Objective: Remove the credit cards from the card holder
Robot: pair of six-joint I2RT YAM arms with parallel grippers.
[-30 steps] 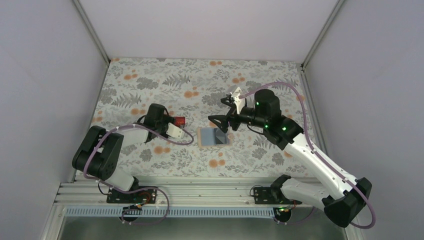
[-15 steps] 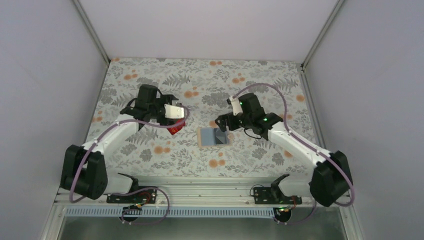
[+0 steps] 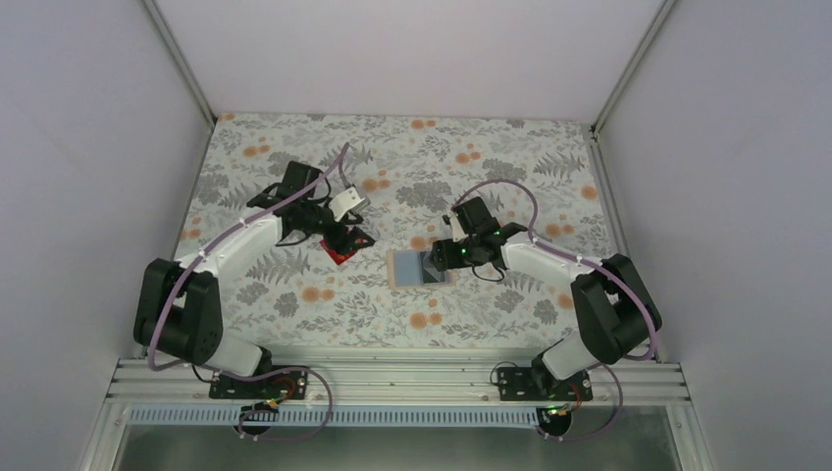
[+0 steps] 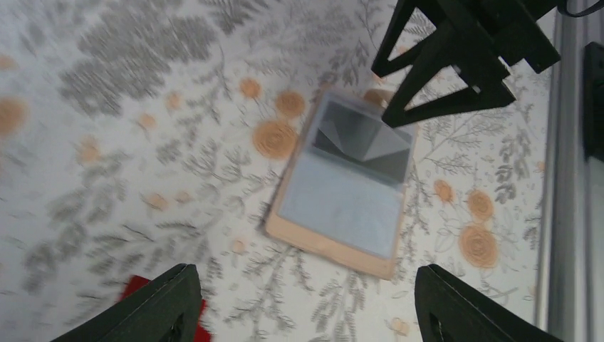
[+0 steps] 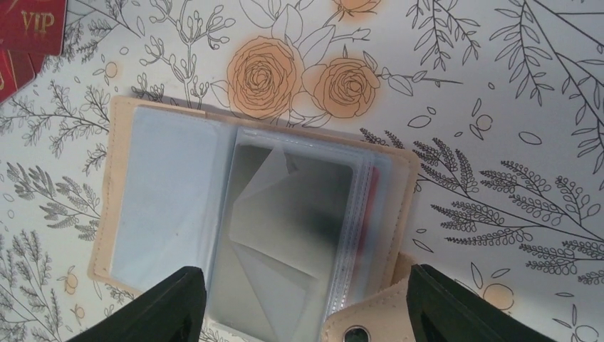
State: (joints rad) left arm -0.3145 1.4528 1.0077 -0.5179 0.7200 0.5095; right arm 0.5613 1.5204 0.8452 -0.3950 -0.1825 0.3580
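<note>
Step in hand, as I judge it: the right hand is to draw the next card from the card holder.

Right hand: low over the holder's right side, fingers well apart, nothing between them.

Left hand: spread wide, empty, above the table.

Method notes:
- I cannot tell which side the clear sleeves open. Find the mouth first.
- Pinch the card's edge only, not the plastic, and slide it out flat along the sleeve.
- The holder lies loose and looks light, so it will likely drag. The left hand could pin the bare panel.
- Mind the strap tab at bottom centre of the right wrist view, near the right-side finger.

Contents, with the holder lying open at mid-table:
- Left panel: pale pocket, looks empty.
- Right panel: a dark card under glare. A red sliver shows at the sleeves' right edge and may be another card.
- Already out: red cards in the upper left of the right wrist view, at least two, well apart from the holder.
</note>
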